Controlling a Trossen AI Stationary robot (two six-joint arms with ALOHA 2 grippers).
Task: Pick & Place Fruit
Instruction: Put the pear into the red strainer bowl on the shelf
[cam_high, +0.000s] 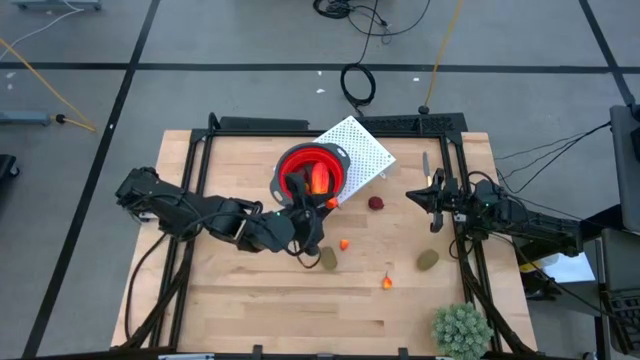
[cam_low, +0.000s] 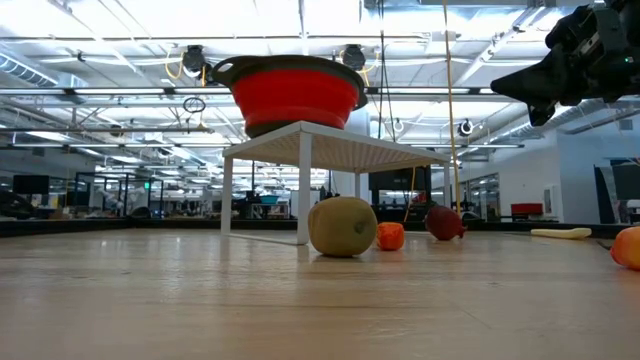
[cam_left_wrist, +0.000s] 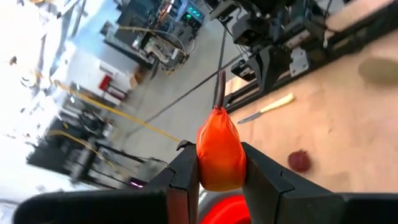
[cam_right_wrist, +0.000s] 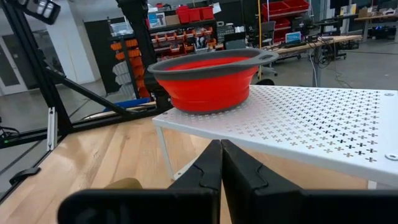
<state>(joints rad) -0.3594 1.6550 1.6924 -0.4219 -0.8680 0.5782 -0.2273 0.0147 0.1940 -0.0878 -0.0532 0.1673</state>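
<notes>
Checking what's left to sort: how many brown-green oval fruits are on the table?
2: one oval just in front of the left gripper, the other oval nearer the right arm's side. None visibly hidden.

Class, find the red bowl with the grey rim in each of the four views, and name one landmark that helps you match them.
High view: red bowl above table centre, on the white perforated stand.
Low view: bowl upper centre, on the stand.
Left wrist view: only a red sliver at the bottom edge, probably the bowl.
Right wrist view: bowl upper centre, on the stand.
Shared landmark: the white stand.
</notes>
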